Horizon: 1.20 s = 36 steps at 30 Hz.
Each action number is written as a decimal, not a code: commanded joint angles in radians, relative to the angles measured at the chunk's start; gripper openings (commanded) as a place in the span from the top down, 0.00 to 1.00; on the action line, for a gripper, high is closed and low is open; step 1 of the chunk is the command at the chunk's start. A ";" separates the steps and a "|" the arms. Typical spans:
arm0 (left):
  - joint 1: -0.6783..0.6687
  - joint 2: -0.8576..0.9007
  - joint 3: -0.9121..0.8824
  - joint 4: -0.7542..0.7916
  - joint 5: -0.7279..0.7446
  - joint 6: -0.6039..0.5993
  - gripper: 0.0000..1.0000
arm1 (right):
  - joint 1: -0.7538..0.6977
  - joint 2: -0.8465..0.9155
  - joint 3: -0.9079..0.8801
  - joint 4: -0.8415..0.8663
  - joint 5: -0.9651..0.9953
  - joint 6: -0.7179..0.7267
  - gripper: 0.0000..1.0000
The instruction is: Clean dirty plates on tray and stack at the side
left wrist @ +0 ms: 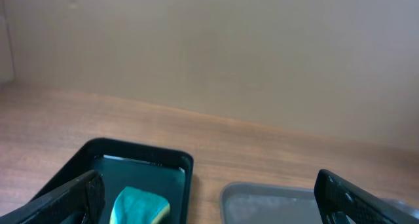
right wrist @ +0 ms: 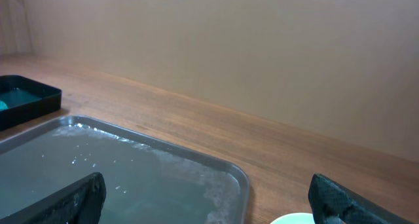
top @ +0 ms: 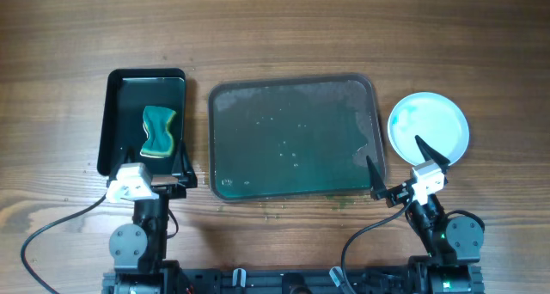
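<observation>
Lying on the counter: a grey-green tray, a smaller black tray and a white plate are seen side by side.
Grey-green tray: it is placed at the middle of the counter. Its floor is covered by a wet film, with pale froth along the far rim and the right side.
White plate: it is set on the wood just right of the grey-green tray, apart from its rim. A faint blue-green tint is seen on its face. Whether other plates lie beneath it cannot be told.
Black tray: it is set left of the grey-green tray. Teal liquid and a green sponge are held in it.
Green specks: they are scattered on the wood at the grey-green tray's near edge.
Left gripper: it is spread wide and released, with nothing held, over the near end of the black tray.
Right gripper: it is spread wide and released, with nothing held. One finger is seen over the grey-green tray's near right corner, the other over the white plate's near edge.
</observation>
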 commanded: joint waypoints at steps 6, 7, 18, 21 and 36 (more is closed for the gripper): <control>-0.008 -0.011 -0.035 -0.079 -0.011 -0.010 0.00 | 0.006 -0.010 -0.002 0.006 -0.014 -0.009 0.00; -0.008 -0.011 -0.035 -0.077 -0.010 -0.010 0.00 | 0.006 -0.010 -0.002 0.006 -0.014 -0.009 0.00; -0.008 -0.008 -0.035 -0.077 -0.010 -0.010 0.00 | 0.006 -0.010 -0.002 0.006 -0.014 -0.009 0.00; -0.008 -0.008 -0.035 -0.076 -0.010 -0.010 0.00 | 0.006 -0.010 -0.002 0.006 -0.014 -0.009 0.00; -0.008 -0.008 -0.035 -0.076 -0.010 -0.010 0.00 | 0.006 -0.010 -0.002 0.006 -0.014 -0.009 0.00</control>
